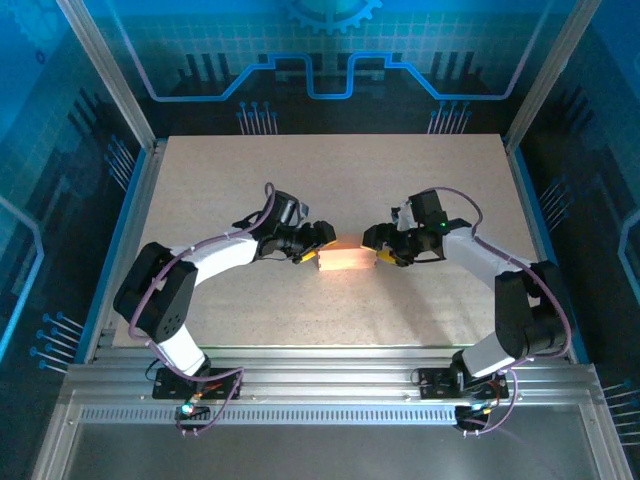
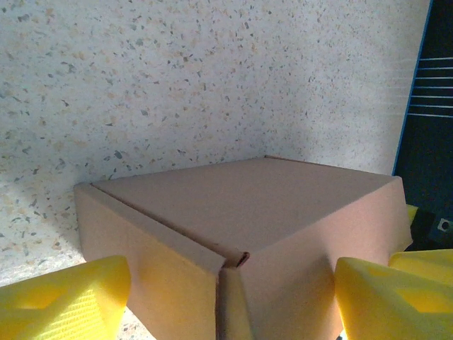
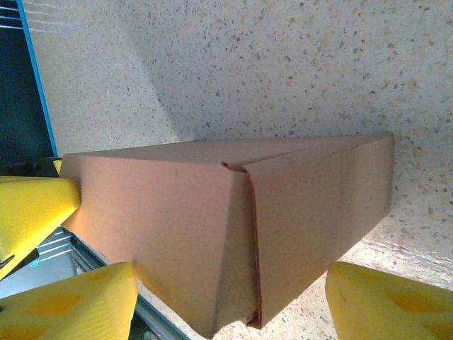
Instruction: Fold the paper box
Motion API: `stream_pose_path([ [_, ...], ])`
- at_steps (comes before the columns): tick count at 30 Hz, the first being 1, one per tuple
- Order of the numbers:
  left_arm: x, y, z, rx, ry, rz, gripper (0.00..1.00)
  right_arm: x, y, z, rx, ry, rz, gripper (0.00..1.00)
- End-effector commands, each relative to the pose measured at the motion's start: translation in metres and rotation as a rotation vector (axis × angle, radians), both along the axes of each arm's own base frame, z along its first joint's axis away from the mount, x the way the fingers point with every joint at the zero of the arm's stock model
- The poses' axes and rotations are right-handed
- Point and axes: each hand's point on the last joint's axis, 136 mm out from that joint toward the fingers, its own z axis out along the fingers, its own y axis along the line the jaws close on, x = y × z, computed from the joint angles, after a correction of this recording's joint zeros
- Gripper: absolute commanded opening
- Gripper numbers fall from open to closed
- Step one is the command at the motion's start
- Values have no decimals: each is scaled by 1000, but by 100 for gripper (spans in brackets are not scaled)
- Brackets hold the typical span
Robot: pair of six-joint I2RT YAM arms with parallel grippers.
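Where the two bases sit at 6 o'clock in the overhead view, the left arm (image 1: 190, 265) bows out toward 9 o'clock and the right arm (image 1: 500, 275) toward 3 o'clock. Both then turn inward over the speckled tabletop (image 1: 330, 180).

Just beyond the elbows, over the middle of the tabletop, is the paper box (image 1: 345, 260). It is closed up into a low salmon-orange block and is up off the tabletop, with its long side running from 9 to 3 o'clock.

The left tool (image 1: 308, 256) meets the box at its 9 o'clock end and the right tool (image 1: 385, 257) at its 3 o'clock end, so the box lies between them.

From the left wrist, the left tool (image 2: 226, 301) stands spread, its yellow fingers (image 2: 64, 301) on either side of the box's (image 2: 248, 205) near end. A flap edge meets a corner seam there. The box sides run close to the pads, and I cannot tell whether they touch.

From the right wrist, the right tool (image 3: 230, 301) is likewise spread around the opposite end of the box (image 3: 212, 205). A strip of bare tabletop shows between the box and one of its fingers (image 3: 386, 304).

Past the box, toward 12 o'clock, the tabletop runs on to a blue patterned wall (image 1: 320, 50).
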Motion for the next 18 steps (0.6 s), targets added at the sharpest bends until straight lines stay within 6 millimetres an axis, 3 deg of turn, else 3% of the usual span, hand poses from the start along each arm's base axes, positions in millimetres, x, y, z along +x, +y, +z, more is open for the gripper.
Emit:
stream_pose_path([
  [1,-14,13,-36,71,85,-4,76,-5,-9,-15,-39,42,-19,70],
  [8,-18,16,-55,93,117,0,75,-5,-16,-32,-103,65,-32,59],
  [9,-19,17,-59,99,120,3,68,-13,-19,-42,-117,93,-30,55],
  [11,-20,16,-59,95,109,-11,62,-15,-20,-43,-126,96,-28,52],
  [15,-21,16,-55,97,94,-28,60,-8,-13,-23,-100,27,-15,52],
  [17,-19,16,-49,96,82,-37,59,-5,-9,-11,-83,-20,-7,59],
  [18,-19,16,-47,98,77,-40,60,6,-5,8,-72,-75,-7,63],
])
